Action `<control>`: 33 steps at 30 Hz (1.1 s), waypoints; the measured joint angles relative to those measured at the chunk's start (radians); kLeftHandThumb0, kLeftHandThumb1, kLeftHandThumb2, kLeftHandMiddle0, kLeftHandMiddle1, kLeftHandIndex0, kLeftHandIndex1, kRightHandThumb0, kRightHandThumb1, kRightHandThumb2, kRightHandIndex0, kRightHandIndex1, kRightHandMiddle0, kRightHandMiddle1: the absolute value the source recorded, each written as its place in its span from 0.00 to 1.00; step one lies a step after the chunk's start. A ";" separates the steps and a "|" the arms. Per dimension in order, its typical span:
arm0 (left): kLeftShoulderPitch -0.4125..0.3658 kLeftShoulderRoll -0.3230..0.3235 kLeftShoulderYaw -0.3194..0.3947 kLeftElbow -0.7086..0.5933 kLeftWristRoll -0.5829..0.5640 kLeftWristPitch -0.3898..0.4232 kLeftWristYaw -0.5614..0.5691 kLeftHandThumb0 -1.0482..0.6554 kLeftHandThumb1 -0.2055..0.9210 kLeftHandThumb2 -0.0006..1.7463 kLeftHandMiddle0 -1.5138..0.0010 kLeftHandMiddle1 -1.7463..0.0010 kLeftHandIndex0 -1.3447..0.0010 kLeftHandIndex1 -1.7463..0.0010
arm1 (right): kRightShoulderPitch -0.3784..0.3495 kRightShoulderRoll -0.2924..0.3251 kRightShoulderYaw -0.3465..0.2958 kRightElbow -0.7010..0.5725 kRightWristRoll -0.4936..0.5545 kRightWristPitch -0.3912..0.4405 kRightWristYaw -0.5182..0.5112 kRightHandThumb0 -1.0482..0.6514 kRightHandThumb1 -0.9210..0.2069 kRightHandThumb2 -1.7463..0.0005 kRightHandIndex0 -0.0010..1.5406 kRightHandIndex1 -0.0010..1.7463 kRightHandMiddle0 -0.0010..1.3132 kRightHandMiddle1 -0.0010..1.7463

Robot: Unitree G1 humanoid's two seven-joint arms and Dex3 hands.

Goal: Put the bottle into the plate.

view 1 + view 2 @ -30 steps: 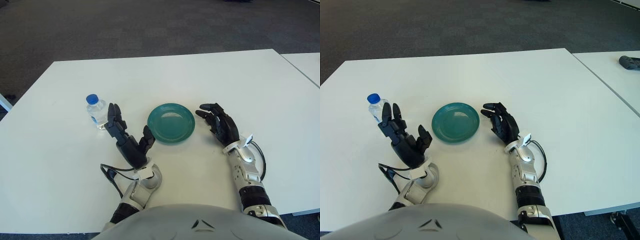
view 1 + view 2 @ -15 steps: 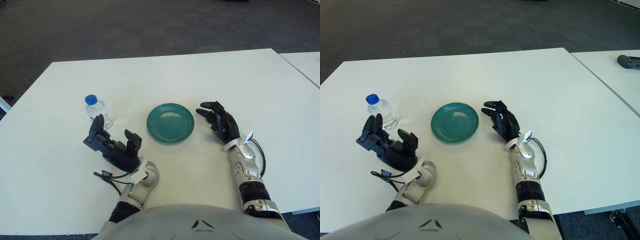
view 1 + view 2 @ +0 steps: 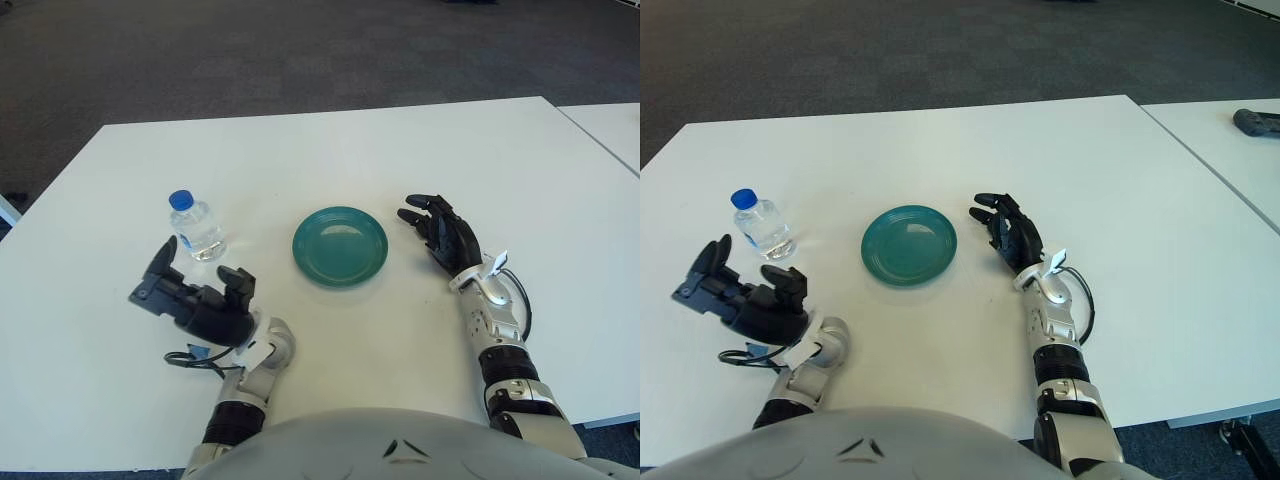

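Note:
A small clear water bottle [image 3: 196,226] with a blue cap stands upright on the white table [image 3: 330,150], left of a round teal plate [image 3: 340,245] that holds nothing. My left hand [image 3: 190,300] is near the table's front, a short way in front of the bottle and slightly left of it, fingers partly closed, holding nothing and not touching the bottle. My right hand [image 3: 440,232] shows just right of the plate, fingers relaxed and holding nothing.
A second white table [image 3: 1230,150] stands to the right across a narrow gap, with a dark object [image 3: 1257,122] on it. Dark carpet lies beyond the table's far edge. A black cable [image 3: 195,358] loops beside my left wrist.
My left hand has swung left and back toward the front edge, from between bottle and plate to in front of the bottle. The right hand has barely shifted. Bottle and plate stay put.

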 measured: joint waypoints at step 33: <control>-0.201 -0.027 0.561 0.163 0.096 -0.167 0.004 0.21 0.95 0.41 0.97 0.24 0.91 0.14 | -0.115 -0.038 -0.036 0.145 -0.001 0.011 0.025 0.30 0.00 0.54 0.27 0.30 0.07 0.54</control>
